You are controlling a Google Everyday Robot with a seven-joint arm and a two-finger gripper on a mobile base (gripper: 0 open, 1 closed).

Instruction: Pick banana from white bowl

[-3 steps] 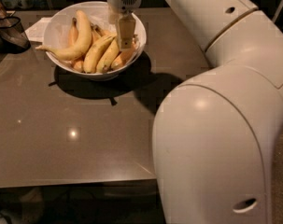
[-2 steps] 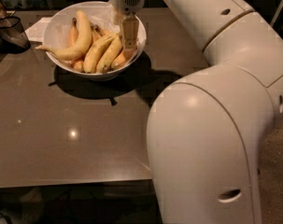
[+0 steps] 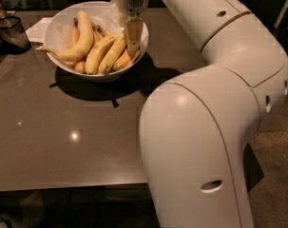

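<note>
Several bananas fill the white bowl (image 3: pixel 58 30) at the far left of the table (image 3: pixel 62 127), and the long pale banana (image 3: pixel 113 52) lies right of centre among them, not yet lifted. The gripper (image 3: pixel 134 32) hangs low over the bowl's right side, beside that banana's far end. It has not closed on anything yet, so the lift out appears left to do.

The white bowl (image 3: pixel 58 25) sits near the far left corner of the table (image 3: pixel 62 127). The banana (image 3: pixel 100 52) lies inside it, and the claw (image 3: pixel 133 42) hangs over the bowl's right side.
</note>
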